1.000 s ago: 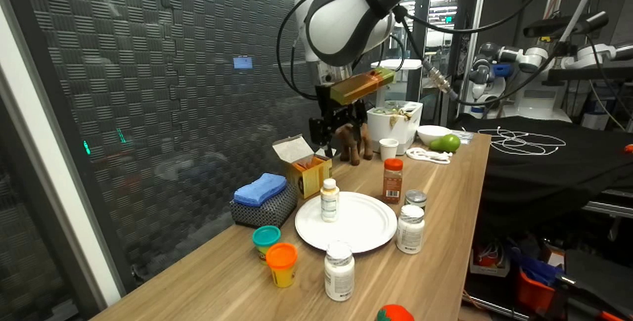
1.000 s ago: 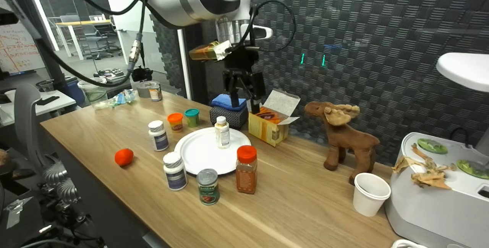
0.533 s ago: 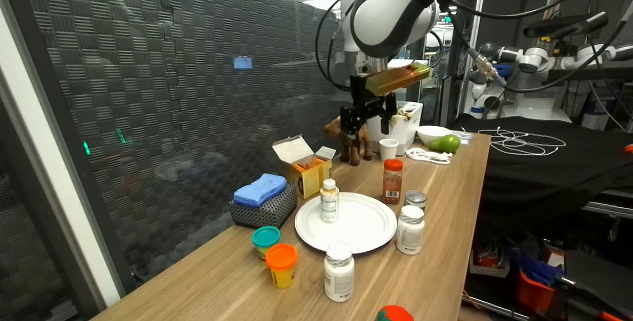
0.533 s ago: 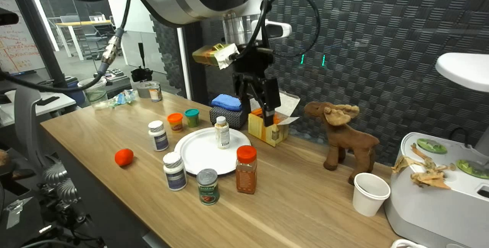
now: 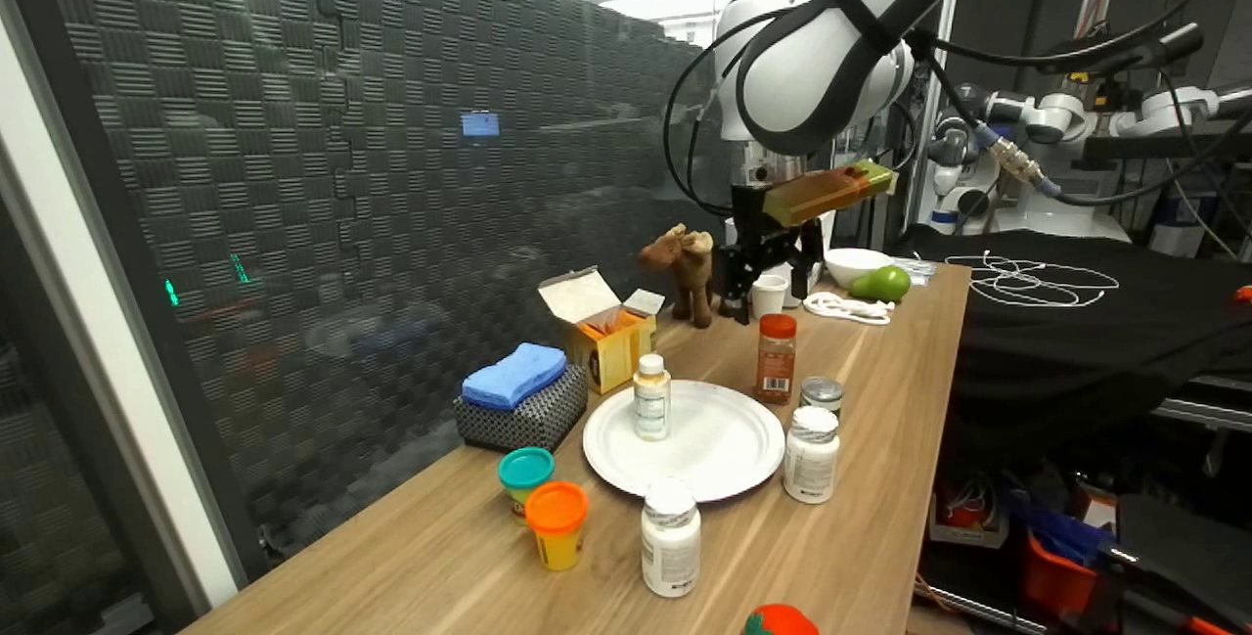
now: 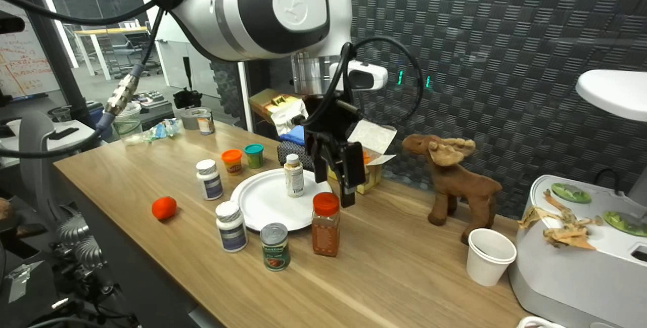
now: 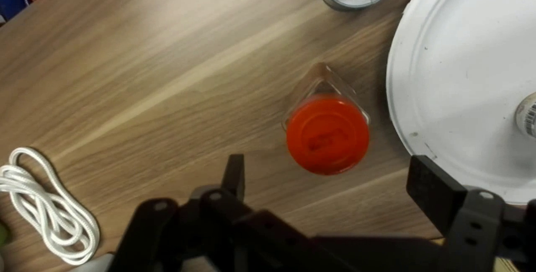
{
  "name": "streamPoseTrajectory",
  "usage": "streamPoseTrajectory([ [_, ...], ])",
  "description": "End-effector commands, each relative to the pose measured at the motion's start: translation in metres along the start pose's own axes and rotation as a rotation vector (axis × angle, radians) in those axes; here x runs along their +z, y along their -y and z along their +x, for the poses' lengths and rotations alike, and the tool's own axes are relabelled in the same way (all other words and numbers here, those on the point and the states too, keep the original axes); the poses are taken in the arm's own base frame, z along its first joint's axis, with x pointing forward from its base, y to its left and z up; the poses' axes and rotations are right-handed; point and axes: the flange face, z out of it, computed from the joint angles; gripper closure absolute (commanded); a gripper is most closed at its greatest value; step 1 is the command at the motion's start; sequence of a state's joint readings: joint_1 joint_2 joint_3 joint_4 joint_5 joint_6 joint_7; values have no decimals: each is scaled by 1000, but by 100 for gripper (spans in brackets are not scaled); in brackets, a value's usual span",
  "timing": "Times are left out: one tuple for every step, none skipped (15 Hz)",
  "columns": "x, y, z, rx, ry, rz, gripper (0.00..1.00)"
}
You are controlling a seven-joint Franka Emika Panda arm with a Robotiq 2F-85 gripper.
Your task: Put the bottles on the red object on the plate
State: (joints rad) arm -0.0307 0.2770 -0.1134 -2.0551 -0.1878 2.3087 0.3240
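Observation:
A white-capped bottle point(image 5: 652, 400) stands upright on the round white plate point(image 5: 719, 464). Two more white bottles, one at the plate's edge point(image 6: 231, 229) and one farther off point(image 6: 209, 181), stand on the table. Beside the plate rises the red-capped jar point(image 6: 326, 232), upright; the wrist view looks down on its red cap point(image 7: 328, 133). My gripper point(image 7: 326, 171) hangs above the table by that jar, its fingers point(image 7: 435, 192) wide apart with nothing held. In an exterior view the gripper point(image 6: 334, 190) sits just behind and above the cap. A red tomato-like object point(image 6: 164, 208) lies near the table edge.
A metal can point(image 6: 275, 247) stands close to the jar. Play-Doh tubs point(image 5: 558, 522), a yellow carton point(image 5: 611, 346) and a blue cloth point(image 5: 515, 376) on a dark box surround the plate. A plush moose point(image 6: 455, 181), paper cups point(image 6: 490, 257) and white cord point(image 7: 54, 209) are nearby.
My open gripper has moved from near the yellow carton towards the red-capped jar, rising a little, then coming down. The bottles, jar and plate have stayed where they were.

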Motion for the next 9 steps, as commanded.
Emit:
streamPoseTrajectory([
  [6, -5, -2, 10, 13, 35, 0],
  [8, -5, -3, 10, 22, 46, 0],
  [10, -5, -3, 4, 34, 59, 0],
  [11, -4, -4, 6, 46, 67, 9],
  [12, -3, -5, 6, 59, 71, 27],
  [12, -2, -6, 8, 68, 73, 34],
  [12, -2, -8, 17, 78, 74, 42],
  [12, -1, -9, 25, 87, 76, 51],
  [11, -1, -11, 33, 96, 73, 58],
])
